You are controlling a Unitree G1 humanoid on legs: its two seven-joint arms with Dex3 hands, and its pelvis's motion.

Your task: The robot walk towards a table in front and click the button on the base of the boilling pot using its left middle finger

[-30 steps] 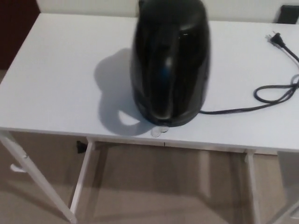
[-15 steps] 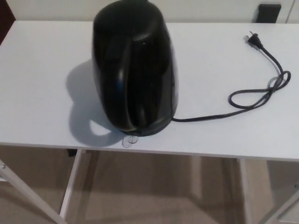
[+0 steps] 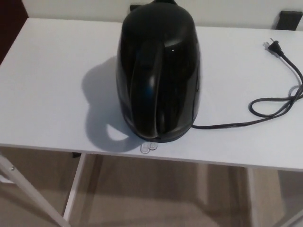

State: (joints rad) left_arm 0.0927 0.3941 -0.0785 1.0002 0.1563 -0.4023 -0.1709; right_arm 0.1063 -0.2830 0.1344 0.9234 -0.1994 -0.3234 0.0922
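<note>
Black electric kettle on white desk, handle facing camera. Clear switch lever at base, near desk's front edge. Neither hand in view; state unknowable.

Soft, slightly blurred, bright white table, kettle shadow falling left, faint glare

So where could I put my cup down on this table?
The widest bare patch on the white table is left of the black kettle, beyond its shadow. Right of the kettle, the power cord and its plug take up room. The front edge by the button is tight.
</note>
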